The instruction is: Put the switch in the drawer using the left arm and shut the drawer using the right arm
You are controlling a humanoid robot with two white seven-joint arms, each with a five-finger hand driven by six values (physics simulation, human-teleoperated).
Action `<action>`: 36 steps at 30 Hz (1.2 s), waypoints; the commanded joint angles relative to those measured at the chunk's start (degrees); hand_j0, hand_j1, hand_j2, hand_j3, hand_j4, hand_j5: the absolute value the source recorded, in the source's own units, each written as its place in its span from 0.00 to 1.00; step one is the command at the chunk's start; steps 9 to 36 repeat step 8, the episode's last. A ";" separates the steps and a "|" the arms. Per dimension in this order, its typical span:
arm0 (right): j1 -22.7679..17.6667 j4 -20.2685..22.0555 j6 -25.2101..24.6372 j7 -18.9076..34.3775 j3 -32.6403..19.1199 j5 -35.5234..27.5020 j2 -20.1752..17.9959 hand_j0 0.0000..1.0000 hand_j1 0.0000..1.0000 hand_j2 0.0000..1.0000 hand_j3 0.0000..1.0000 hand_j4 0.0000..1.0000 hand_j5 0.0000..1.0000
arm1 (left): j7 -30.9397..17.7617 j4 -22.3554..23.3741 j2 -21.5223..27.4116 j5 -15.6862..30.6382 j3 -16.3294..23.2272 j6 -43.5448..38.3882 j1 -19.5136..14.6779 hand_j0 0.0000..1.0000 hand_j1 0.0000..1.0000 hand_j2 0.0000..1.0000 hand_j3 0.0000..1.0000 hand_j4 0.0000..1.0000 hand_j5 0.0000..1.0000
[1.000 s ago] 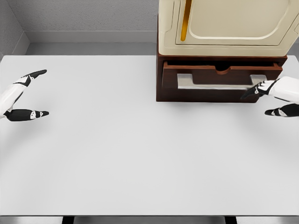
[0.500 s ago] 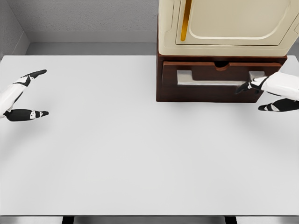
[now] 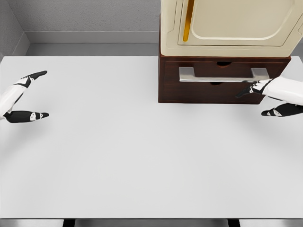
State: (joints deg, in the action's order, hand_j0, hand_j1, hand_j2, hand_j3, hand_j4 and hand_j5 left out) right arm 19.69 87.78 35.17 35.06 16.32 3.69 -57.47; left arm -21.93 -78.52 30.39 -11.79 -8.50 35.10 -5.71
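White table (image 3: 118, 156) is seen, with the drawer (image 3: 222, 78) pushed almost flat just beside the right hand (image 3: 265, 97), fingers spread, nothing held. Left hand (image 3: 23, 97) open too. Switch unseen. A straight push should be kept.

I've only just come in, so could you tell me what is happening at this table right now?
The right hand is at the front of the dark wooden drawer, its fingertips by the right end of the metal handle. The drawer sits flush with its cabinet, so it looks shut. The left hand hovers open over the far left of the white table, holding nothing. A cream appliance stands on the cabinet. No switch is visible anywhere.
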 commanded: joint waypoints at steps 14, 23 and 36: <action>-4.83 8.10 -0.17 -0.06 -1.73 1.49 -2.12 1.00 1.00 1.00 1.00 1.00 1.00 | -0.05 0.04 -0.06 0.27 -0.11 -0.10 0.09 1.00 1.00 1.00 1.00 1.00 1.00; -4.83 8.10 -0.17 -0.06 -1.73 1.49 -2.12 1.00 1.00 1.00 1.00 1.00 1.00 | -0.05 0.04 -0.06 0.27 -0.11 -0.10 0.09 1.00 1.00 1.00 1.00 1.00 1.00; -4.83 8.10 -0.17 -0.06 -1.73 1.49 -2.12 1.00 1.00 1.00 1.00 1.00 1.00 | -0.05 0.04 -0.06 0.27 -0.11 -0.10 0.09 1.00 1.00 1.00 1.00 1.00 1.00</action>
